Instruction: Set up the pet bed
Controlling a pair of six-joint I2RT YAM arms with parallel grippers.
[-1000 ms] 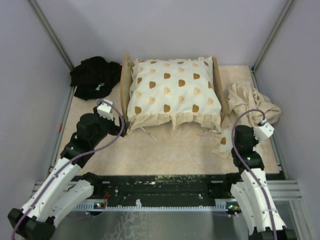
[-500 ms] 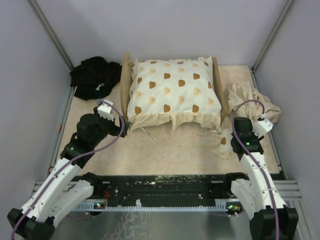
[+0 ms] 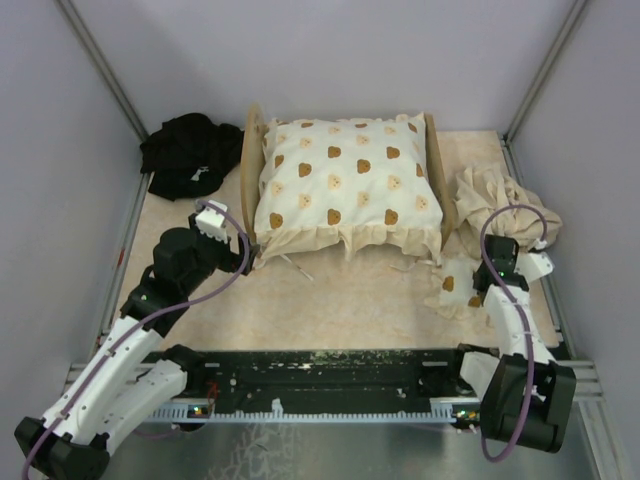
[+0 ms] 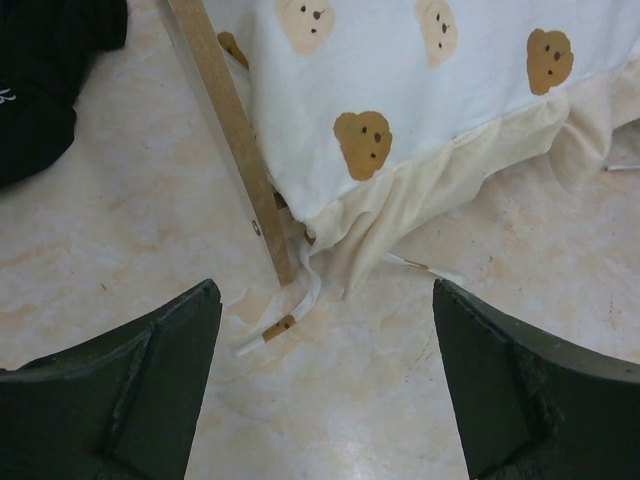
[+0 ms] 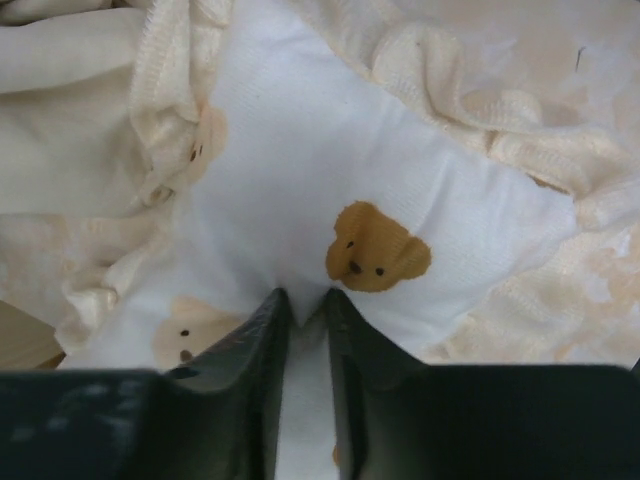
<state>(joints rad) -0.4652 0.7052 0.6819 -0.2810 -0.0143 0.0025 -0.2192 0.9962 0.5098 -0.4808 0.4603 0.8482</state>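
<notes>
At 8 o'clock of the pet bed (image 3: pixel 247 175), itself at 12 o'clock under a bear-print cushion (image 3: pixel 345 185), the left gripper (image 4: pixel 325 292) gapes wide; at 4 o'clock the right gripper (image 5: pixel 305 300), pinching a small bear-print cloth (image 5: pixel 400 180), has come down within 1 s, probably to lift it for the bed

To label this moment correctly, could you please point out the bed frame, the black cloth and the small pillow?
bed frame (image 4: pixel 235 130): left wrist view, wooden side board
black cloth (image 3: pixel 188 152): top external view, middle of heap
small pillow (image 5: pixel 377 248): right wrist view, its brown bear print
</notes>
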